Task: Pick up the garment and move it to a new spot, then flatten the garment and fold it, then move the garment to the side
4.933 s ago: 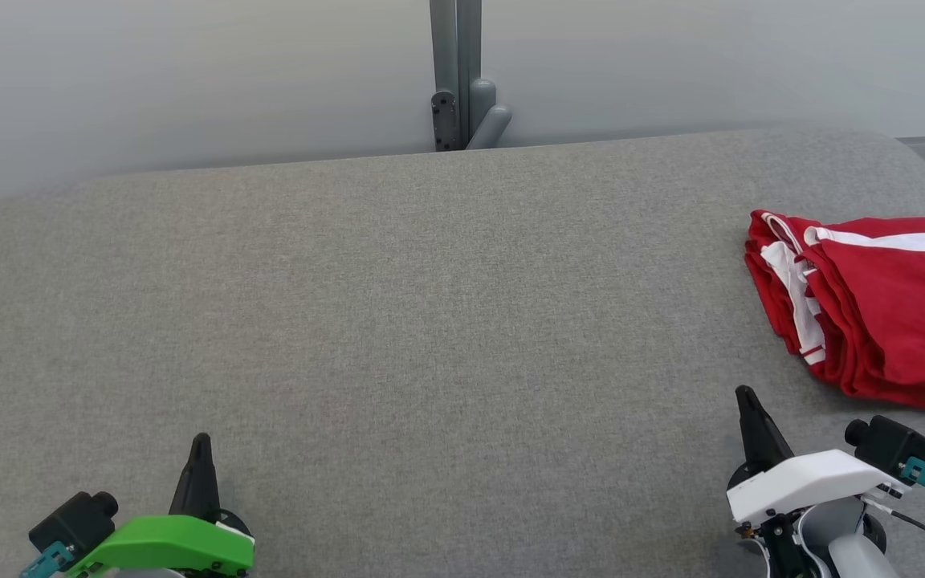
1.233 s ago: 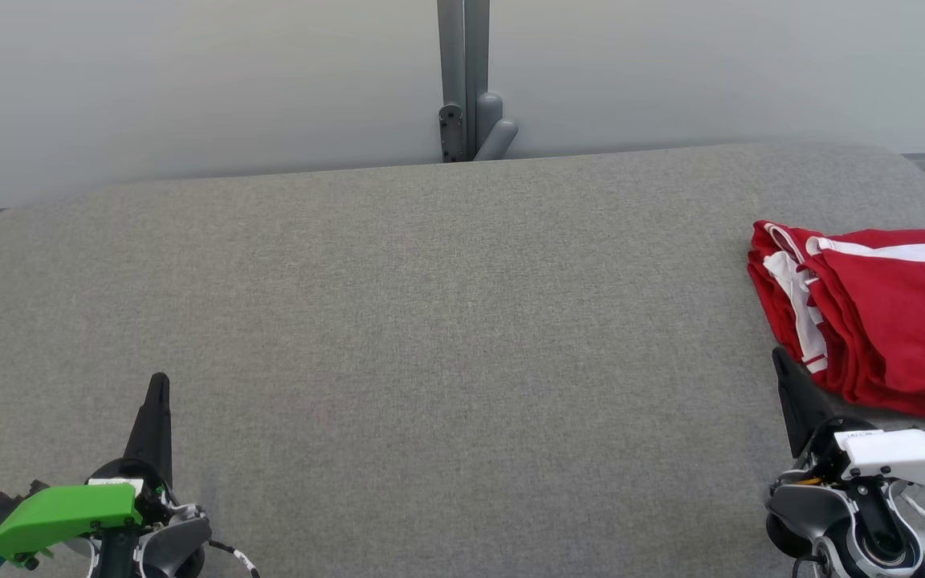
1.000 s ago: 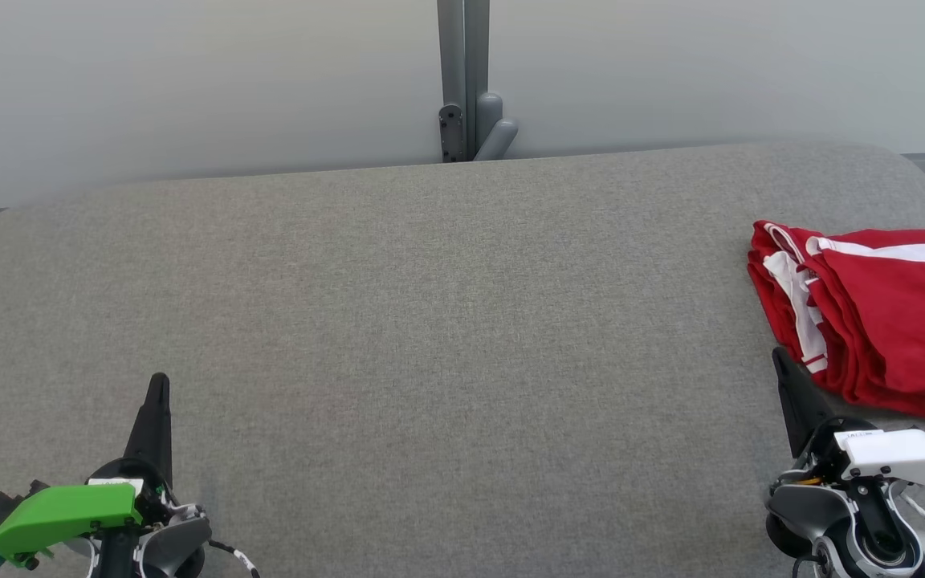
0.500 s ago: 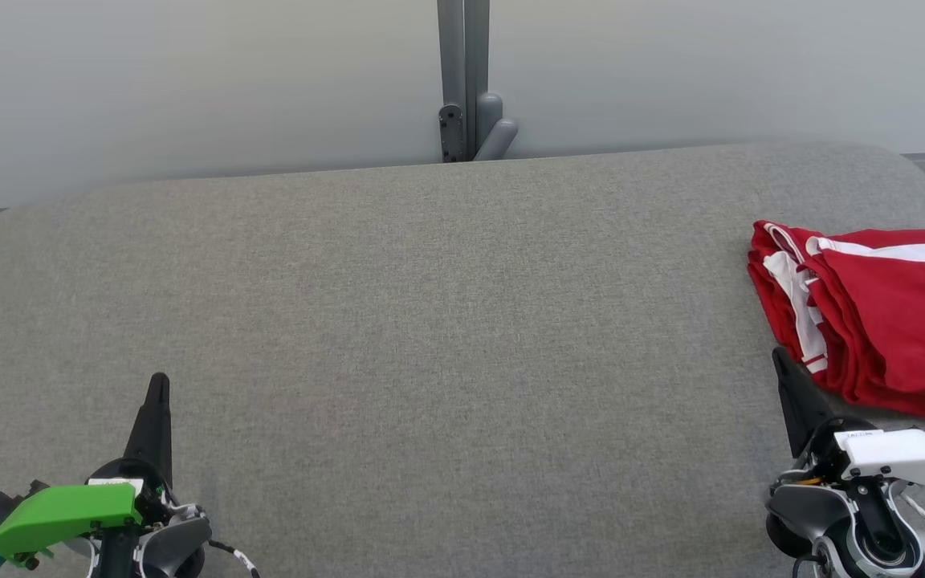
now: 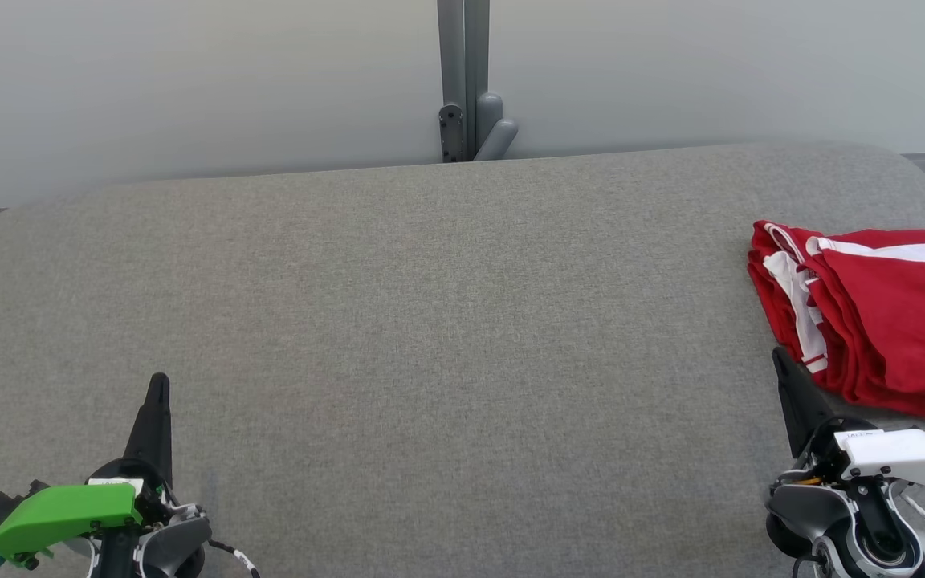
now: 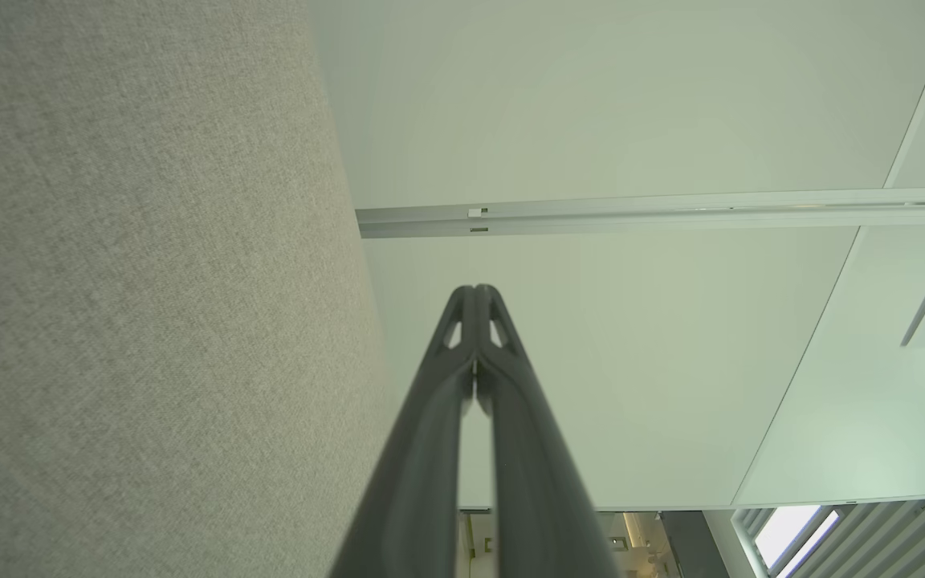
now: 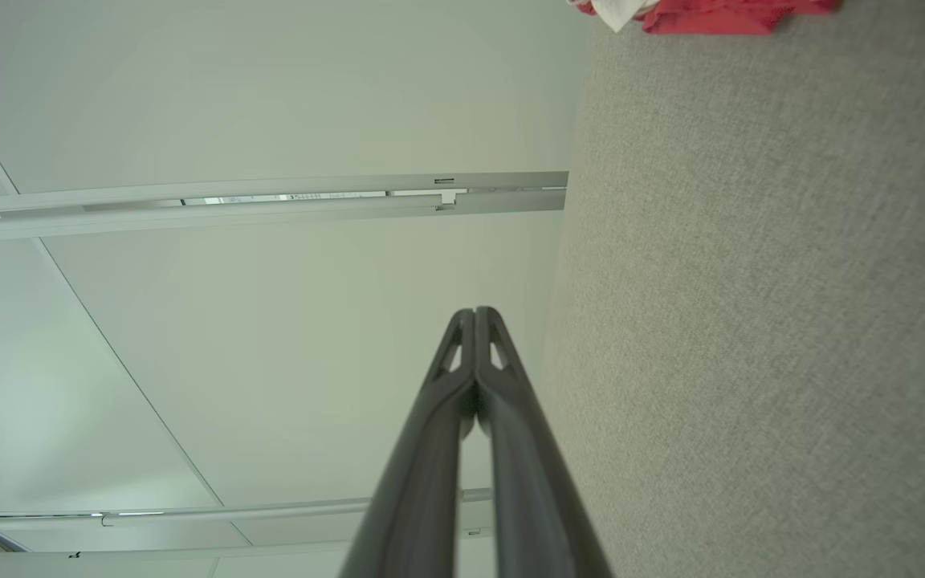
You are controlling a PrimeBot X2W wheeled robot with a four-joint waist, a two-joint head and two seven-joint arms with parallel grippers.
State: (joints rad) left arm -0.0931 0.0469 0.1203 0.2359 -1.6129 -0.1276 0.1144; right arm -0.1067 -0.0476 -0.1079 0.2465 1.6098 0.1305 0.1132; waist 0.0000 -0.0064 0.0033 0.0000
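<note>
The garment (image 5: 872, 317) is red with white stripes and lies folded in a thick stack at the right edge of the grey table (image 5: 430, 321). Its edge also appears as a red strip, the garment (image 7: 703, 12), at the top of the right wrist view. My right gripper (image 5: 777, 357) is shut and empty at the lower right, its tip just short of the garment's near-left corner. My left gripper (image 5: 159, 381) is shut and empty at the lower left, far from the cloth. Both wrist views show the fingertips pressed together, the left gripper (image 6: 476, 291) and the right gripper (image 7: 475, 311).
A grey post with a bracket (image 5: 466, 120) stands behind the table's far edge, against a pale wall (image 5: 189, 80). The table's corners are rounded. The fabric-covered top stretches wide between the two grippers.
Since about five seconds ago both arms have turned and shifted, the left one leftward, the right one toward the garment, and the camera moved slightly. Over the last second nothing has moved.
</note>
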